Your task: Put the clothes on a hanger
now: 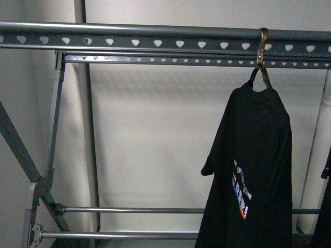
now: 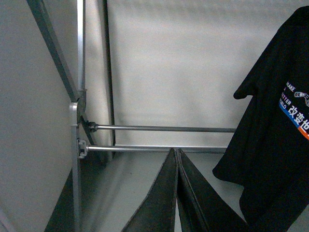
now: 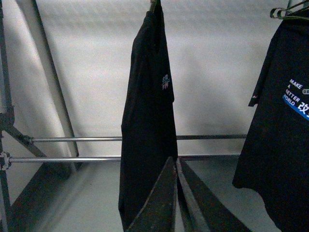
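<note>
A black T-shirt [image 1: 253, 170] with a white and blue print hangs from a bronze hook [image 1: 262, 49] on the top rail of the grey hanger [image 1: 155, 44], whose rails have heart-shaped holes. Neither gripper shows in the front view. My left gripper [image 2: 176, 151] is shut and empty, low before the hanger's bottom bars [image 2: 159, 129], with the T-shirt [image 2: 275, 145] apart to one side. My right gripper [image 3: 175, 159] is shut and empty, close in front of a black T-shirt seen edge-on [image 3: 147, 121].
A second black printed shirt [image 3: 285, 135] hangs further along the rail; a dark strip of it shows at the front view's right edge [image 1: 326, 206]. A slanted grey strut [image 1: 20, 150] and upright post [image 1: 54, 129] stand at the left. A pale wall is behind.
</note>
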